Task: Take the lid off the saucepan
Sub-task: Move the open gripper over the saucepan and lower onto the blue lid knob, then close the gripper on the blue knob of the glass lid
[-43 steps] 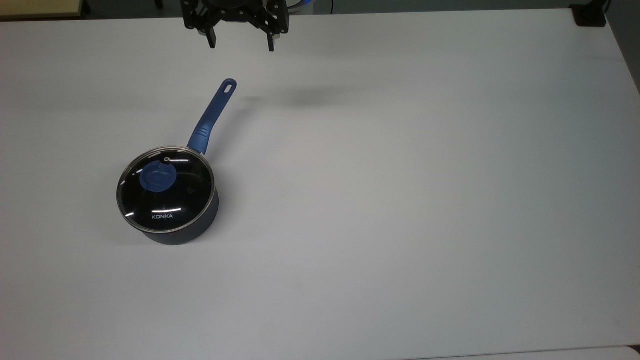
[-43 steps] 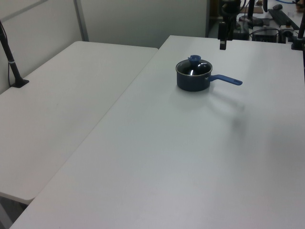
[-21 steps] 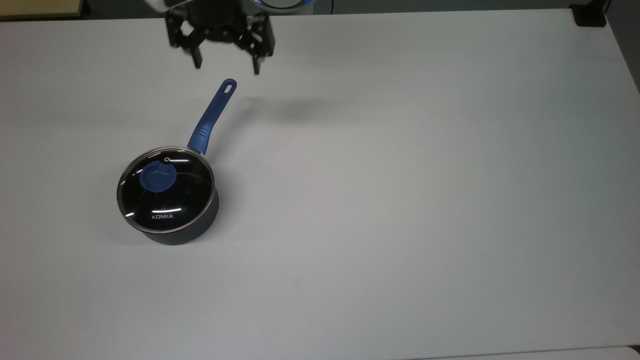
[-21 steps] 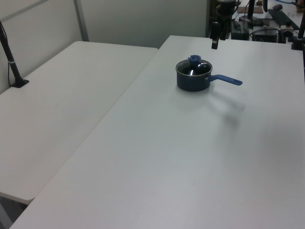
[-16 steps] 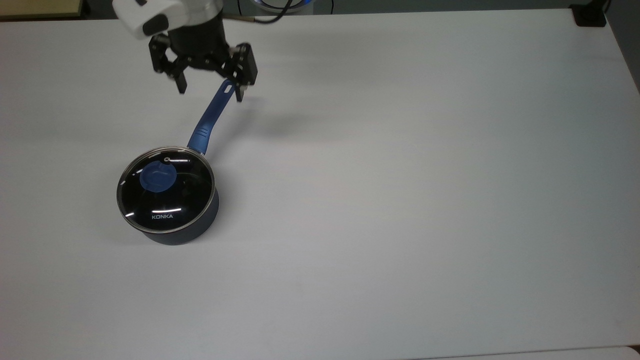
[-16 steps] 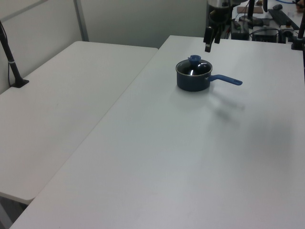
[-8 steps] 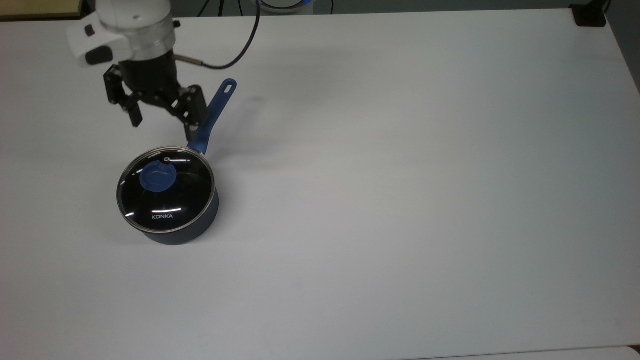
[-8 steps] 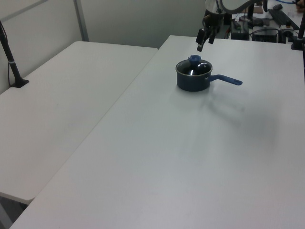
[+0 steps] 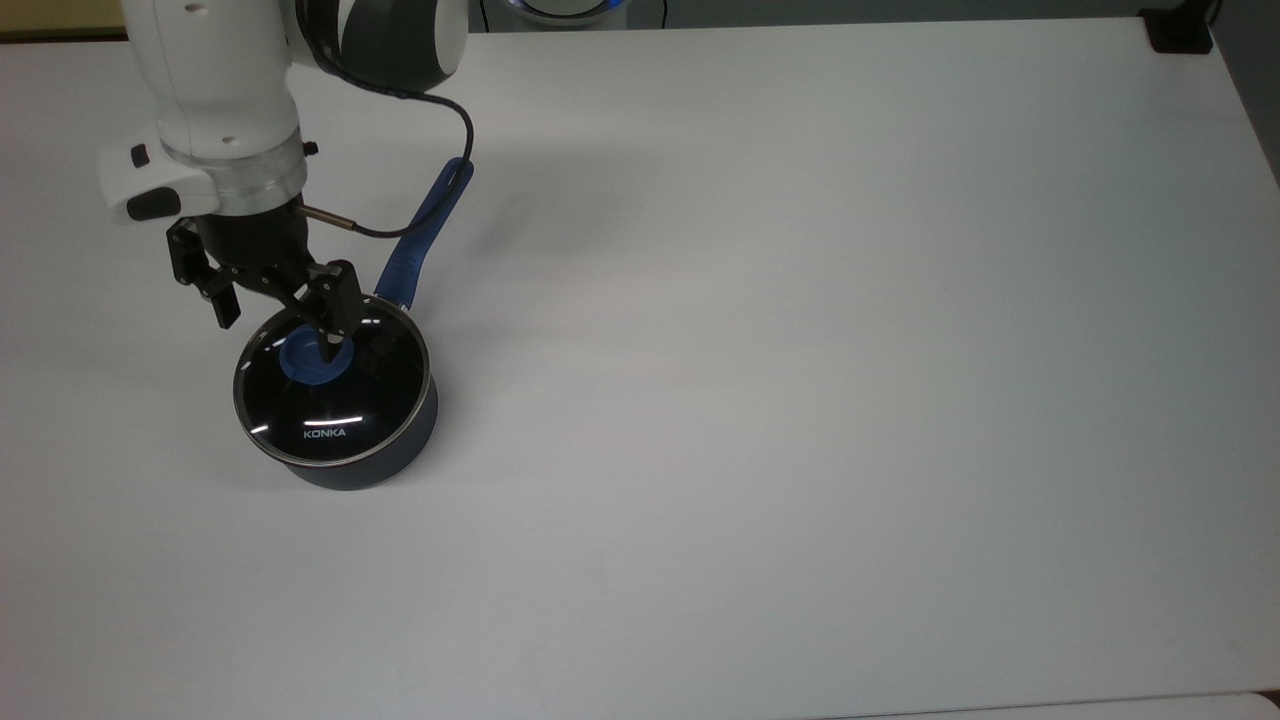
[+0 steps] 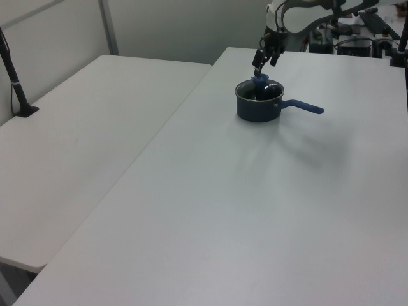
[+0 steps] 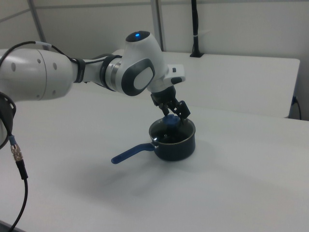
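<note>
1. The jaws are seen spread wide, nothing clasped between them; the gripper [image 9: 279, 333] is poised over the far-left part of the lid [image 9: 332, 380] in the top view, one fingertip [image 9: 328, 352] lined up with the blue knob [image 9: 313, 361], the other out past the rim toward the top view's left.
2. Whether that fingertip touches the knob cannot be told.
3. The black fingers are carried by a white wrist [image 9: 215, 150], and in the right view the arm [image 11: 72, 72] is seen reaching in from the right view's left, angled down onto the pot.
4. The lid is seated on the saucepan [image 9: 405, 425]: clear glass, thin metal rim, white "KONKA" lettering toward the near edge.
5. The saucepan is dark navy, its long blue handle [image 9: 425, 230] pointed up and to the top view's right, partly crossed by a black cable [image 9: 440, 190].
6. The pot is set on the white table [image 9: 800, 400] toward the top view's left, well apart from every edge.
7. A second white table [image 10: 83, 146] is seen alongside at the left view's left.
</note>
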You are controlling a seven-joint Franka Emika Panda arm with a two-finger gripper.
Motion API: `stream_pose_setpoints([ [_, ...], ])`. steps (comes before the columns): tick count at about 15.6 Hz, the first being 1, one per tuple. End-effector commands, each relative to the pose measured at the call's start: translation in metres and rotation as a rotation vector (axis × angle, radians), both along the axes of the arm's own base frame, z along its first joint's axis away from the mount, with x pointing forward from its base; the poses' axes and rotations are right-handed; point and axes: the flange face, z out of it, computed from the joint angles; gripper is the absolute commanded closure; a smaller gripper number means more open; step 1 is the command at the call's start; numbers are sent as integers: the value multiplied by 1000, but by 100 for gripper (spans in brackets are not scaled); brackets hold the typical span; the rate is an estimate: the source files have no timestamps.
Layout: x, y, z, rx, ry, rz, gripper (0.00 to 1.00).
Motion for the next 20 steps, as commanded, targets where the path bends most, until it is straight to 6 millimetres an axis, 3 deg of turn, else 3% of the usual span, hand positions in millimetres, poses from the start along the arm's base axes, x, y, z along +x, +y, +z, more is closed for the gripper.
stream_pose_setpoints([
  [1,6,3,-6,-2,-10,-14,0],
  [2,7,5,-12,-1,-3,-11,0],
  [9,10,12,0,23,-33,-53,0],
  [12,14,25,-8,26,-21,-34,0],
  [17,16,29,-22,14,3,-12,0],
  [20,16,30,-24,16,6,-12,18],
])
